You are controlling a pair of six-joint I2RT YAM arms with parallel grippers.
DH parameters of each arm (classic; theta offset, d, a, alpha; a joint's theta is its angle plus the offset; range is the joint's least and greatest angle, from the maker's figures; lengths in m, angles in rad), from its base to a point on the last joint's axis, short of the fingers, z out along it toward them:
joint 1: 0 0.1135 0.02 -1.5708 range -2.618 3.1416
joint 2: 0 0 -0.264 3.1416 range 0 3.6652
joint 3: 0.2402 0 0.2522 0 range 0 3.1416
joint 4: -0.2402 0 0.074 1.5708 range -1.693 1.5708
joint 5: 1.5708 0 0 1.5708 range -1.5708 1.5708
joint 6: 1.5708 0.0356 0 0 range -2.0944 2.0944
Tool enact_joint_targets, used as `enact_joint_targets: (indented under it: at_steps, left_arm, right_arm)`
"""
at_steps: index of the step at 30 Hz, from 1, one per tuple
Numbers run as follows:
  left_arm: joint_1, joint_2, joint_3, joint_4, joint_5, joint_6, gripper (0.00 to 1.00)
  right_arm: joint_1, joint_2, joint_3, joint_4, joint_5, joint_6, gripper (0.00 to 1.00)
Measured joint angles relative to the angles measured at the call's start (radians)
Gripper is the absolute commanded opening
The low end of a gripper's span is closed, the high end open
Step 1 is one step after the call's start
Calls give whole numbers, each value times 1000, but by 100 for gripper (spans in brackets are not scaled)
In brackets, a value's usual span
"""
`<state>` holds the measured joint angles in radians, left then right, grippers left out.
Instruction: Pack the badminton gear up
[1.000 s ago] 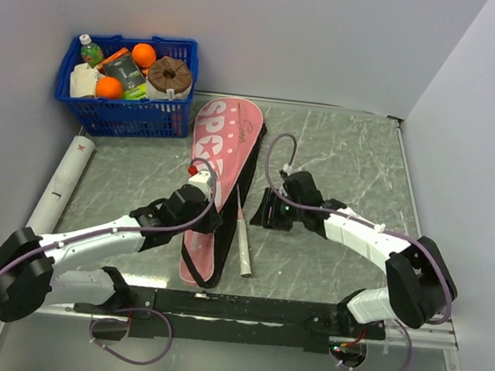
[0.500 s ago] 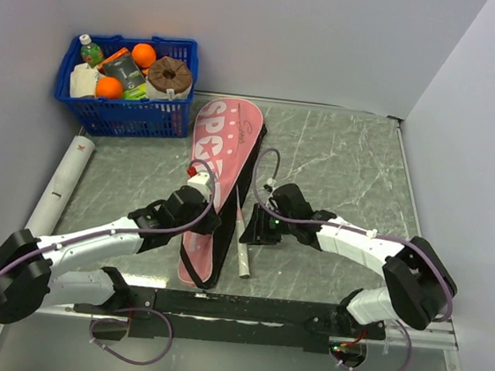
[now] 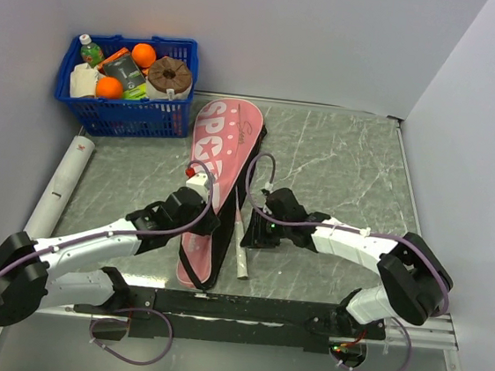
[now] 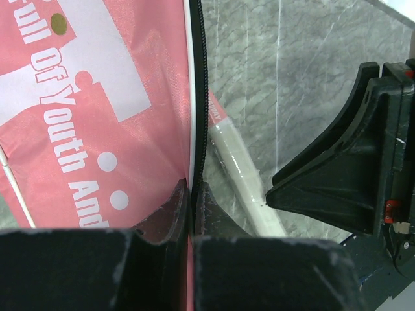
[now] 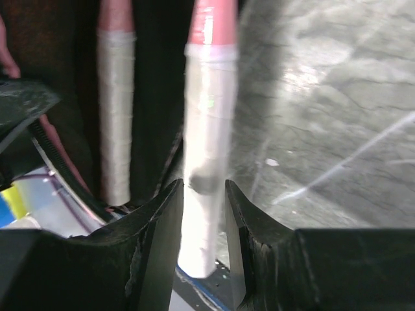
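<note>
The left pincer (image 4: 193,199) is pressed shut on the black zip edge of the pink case (image 3: 219,147), pinching that edge between its fingers; the rest of the case runs away ahead of it and to its left. The right pincer (image 5: 203,188) sits just beside the left one, with its fingers either side of a white racket handle (image 5: 207,116) and close against it. Whether they are pressing on it I cannot tell, as the wrist view is blurred there. This handle lies on the table (image 3: 347,161) just outside the case's edge, pointing back under the pincer. A second handle (image 5: 115,103) shows to the pincer's left, in the dark mouth of the case, so its racket too seems to be partly in already.

By my reading the packing is under way but not near done; the outer racket's handle has yet to go in, the long white tube (image 3: 64,179) lies well off to the left pincer's left, untouched, and the case is unzipped. No shuttlecocks are visible.
</note>
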<state>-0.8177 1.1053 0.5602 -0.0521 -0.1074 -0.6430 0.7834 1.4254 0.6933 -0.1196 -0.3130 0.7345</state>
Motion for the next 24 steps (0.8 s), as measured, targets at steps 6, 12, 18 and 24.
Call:
enact_joint_targets:
  at_steps: [6, 12, 18, 24]
  left_arm:
    - [0, 0, 0, 2, 2, 0, 1]
    - [0, 0, 0, 3, 2, 0, 1]
    - [0, 0, -1, 3, 1, 0, 1]
    - [0, -3, -16, 7, 2, -3, 1]
  right_arm:
    - [11, -2, 0, -27, 41, -2, 40]
    - [46, 0, 0, -13, 38, 8, 40]
    - [76, 27, -18, 69, 3, 55, 39]
    - [132, 108, -24, 181, -26, 121, 38]
